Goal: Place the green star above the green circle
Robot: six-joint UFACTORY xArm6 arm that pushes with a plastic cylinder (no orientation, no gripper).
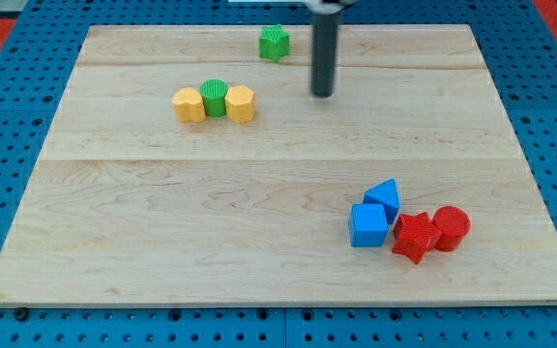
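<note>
The green star [275, 43] lies near the view's top edge of the wooden board, a little left of centre. The green circle [214, 98] sits lower and to the left, wedged between two yellow blocks. My tip [323, 94] is down on the board to the right of and below the green star, apart from it, and well to the right of the green circle.
A yellow block [189, 104] touches the green circle's left side and a yellow hexagon [241, 103] its right. At the lower right lie a blue cube [367, 225], a blue block [383, 198], a red star [415, 237] and a red cylinder [451, 227]. The board [162, 222] rests on blue pegboard.
</note>
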